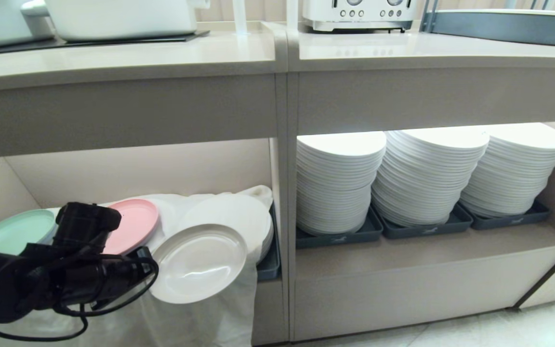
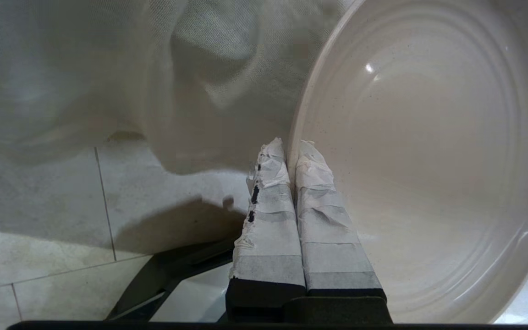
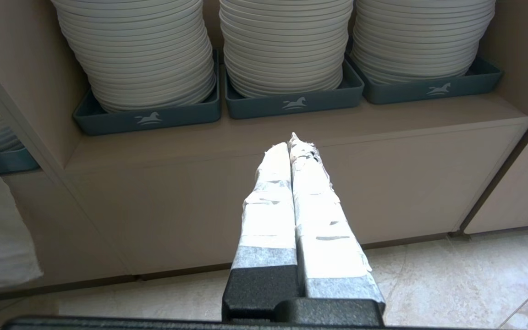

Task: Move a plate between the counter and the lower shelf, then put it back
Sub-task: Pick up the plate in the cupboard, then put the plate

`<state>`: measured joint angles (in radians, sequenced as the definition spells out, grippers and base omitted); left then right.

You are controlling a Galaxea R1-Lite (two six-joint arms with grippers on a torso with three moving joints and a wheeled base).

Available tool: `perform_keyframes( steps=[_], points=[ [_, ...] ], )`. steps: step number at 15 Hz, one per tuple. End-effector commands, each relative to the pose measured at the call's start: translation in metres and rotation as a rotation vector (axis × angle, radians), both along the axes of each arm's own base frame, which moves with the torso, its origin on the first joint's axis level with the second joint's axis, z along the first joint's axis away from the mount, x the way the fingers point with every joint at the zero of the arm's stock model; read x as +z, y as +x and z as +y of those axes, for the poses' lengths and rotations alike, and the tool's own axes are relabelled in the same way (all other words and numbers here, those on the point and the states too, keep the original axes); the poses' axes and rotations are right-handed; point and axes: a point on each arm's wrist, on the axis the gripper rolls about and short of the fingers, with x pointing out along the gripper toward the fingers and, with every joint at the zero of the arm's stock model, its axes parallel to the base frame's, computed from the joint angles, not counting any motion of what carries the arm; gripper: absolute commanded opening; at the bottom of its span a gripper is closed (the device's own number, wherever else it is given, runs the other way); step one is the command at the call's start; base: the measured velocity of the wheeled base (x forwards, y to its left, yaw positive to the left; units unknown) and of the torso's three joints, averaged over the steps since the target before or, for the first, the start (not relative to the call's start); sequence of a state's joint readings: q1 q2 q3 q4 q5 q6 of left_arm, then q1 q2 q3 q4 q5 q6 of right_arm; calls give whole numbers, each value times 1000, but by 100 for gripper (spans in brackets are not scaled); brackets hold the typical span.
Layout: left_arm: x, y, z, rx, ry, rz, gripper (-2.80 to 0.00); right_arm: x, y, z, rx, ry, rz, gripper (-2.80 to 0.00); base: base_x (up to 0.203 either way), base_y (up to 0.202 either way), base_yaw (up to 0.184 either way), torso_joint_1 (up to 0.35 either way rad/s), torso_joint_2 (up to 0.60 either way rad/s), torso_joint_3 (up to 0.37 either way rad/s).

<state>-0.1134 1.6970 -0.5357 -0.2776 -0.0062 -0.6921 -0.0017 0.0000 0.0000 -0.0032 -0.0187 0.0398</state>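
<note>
**Plate out of the recess, held at its rim**

Down at the lower shelf (image 1: 128,178), the beige-walled lit recess on the robot's left, the left claw (image 2: 291,151) has its taped fingers pressed tight on the low upright rim of the round cream-beige plate (image 1: 199,262), one finger inside the rim and one outside. From the head camera the plate hangs tilted, face towards us, in front of the white draped cloth (image 1: 200,318) that spills over the shelf's edge. It rests on nothing: the wrist camera shows floor tiles below it and cloth behind.

Inside the recess sit a round pink plate (image 1: 133,226) and a round mint-green plate (image 1: 15,231), both lying on the cloth, with more white plates stacked just behind the held one beside a dark grey tray (image 1: 270,262). Next door, the wider recess carries three tall stacks of white plates (image 1: 427,178), untouched.

Up top, the long beige tabletop (image 1: 162,55) shows bare surface near its front edge; a white toaster (image 1: 359,14) stands on the adjoining worktop.

The right claw (image 3: 294,142) hangs idle, taped fingers pressed together on nothing, pointing at the base of the tall stacks.

Where does that leave the job? The plate is gripped and clear of the shelf, so one leg looks under way, but the frames alone cannot say which: going in or coming out. Either way, a set-down on the tabletop or shelf is yet to come, and with only a rim pinch on a tilted plate, a slip is the thing to watch.
</note>
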Motion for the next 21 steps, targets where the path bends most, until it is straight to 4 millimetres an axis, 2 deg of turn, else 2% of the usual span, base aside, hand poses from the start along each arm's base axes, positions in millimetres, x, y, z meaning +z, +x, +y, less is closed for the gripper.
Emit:
perform_keyframes(
  steps=[1,10,16,21],
  points=[
    [6,-8,1,2,-5,-23,-280,0,0,0,0,0,-1,-280,0,0,0,0,0,0],
    [6,-37,8,19,4,-16,-280,0,0,0,-1,0,-1,-280,0,0,0,0,0,0],
    [2,-49,9,15,6,6,-280,0,0,0,-1,0,-1,-280,0,0,0,0,0,0],
    [4,-50,9,16,7,-5,-280,0,0,0,-1,0,0,-280,0,0,0,0,0,0]
  ],
)
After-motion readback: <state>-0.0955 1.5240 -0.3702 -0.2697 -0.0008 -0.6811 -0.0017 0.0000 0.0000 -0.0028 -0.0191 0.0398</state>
